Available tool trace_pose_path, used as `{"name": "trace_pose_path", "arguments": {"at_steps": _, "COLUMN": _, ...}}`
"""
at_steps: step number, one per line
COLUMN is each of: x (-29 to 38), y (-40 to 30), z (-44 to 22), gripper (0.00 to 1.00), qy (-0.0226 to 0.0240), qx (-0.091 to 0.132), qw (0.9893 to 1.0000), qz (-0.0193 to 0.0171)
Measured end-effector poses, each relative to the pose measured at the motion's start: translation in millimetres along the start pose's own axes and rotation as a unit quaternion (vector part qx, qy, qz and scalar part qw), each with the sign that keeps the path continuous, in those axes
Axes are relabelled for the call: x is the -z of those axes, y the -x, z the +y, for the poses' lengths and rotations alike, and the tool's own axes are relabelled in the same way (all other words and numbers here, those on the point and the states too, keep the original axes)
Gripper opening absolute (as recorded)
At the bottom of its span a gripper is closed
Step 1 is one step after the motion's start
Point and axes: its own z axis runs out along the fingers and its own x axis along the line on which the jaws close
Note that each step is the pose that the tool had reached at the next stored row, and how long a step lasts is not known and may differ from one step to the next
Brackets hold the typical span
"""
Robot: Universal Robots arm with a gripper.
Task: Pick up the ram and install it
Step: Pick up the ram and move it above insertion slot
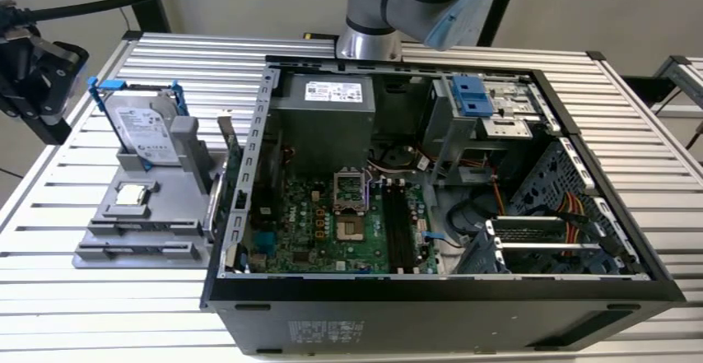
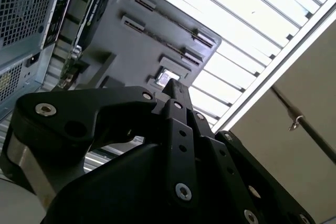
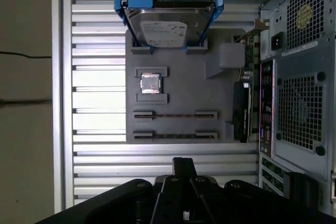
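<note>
My gripper hangs high over the table slats, just off the end of the grey holder tray that has two long slots. Its black fingers meet at one narrow tip with nothing between them. In the exterior view the arm's black tool head shows at the left edge, above and beside the tray. Thin brownish lines run along the two long slots, seen edge-on. I cannot tell whether either is the ram. The black motherboard slots lie inside the open computer case.
On the tray stand a silver hard drive in a blue frame, a small square silver chip, and an upright card against the case wall. The table's edge runs close beside the tray. Cables and a drive cage fill the case.
</note>
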Motion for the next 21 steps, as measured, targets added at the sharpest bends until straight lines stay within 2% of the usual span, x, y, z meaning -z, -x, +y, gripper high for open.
{"name": "trace_pose_path", "arguments": {"at_steps": 13, "x": 0.0, "y": -0.4, "z": 0.0, "gripper": 0.0, "qy": 0.0, "qx": 0.001, "qw": 1.0, "qz": 0.0}}
{"name": "trace_pose_path", "arguments": {"at_steps": 21, "x": 0.1, "y": -0.5, "z": 0.0, "gripper": 0.0, "qy": 0.0002, "qx": 0.016, "qw": 0.9999, "qz": 0.0008}}
